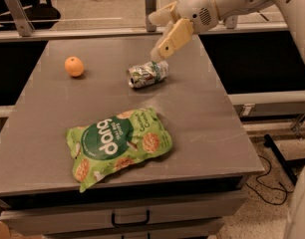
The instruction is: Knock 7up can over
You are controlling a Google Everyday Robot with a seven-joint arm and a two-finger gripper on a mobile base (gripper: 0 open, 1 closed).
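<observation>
The gripper (pixel 152 38) hangs over the far middle of the bench (pixel 217 133), reaching in from the upper right on a white arm. Its 2 fingers (pixel 171 39) are spread apart and hold nothing. The lower, tan finger slants down and to the left, and its tip sits right at the upper edge of the 7up can (pixel 148 73); whether the two touch cannot be told.

The 7up can lies on its side on the bench, just below that fingertip, with its silver end turned to the left and its length running roughly left to right.

To the left of the can, well apart from it, 1 round orange fruit (pixel 74 66) rests near the bench's left edge. Nearer the front, a green chip bag (pixel 120 146) lies flat and slightly askew, clear of both the can and the fruit.

Under the bench's front edge is a drawer with a dark handle (pixel 130 218).
</observation>
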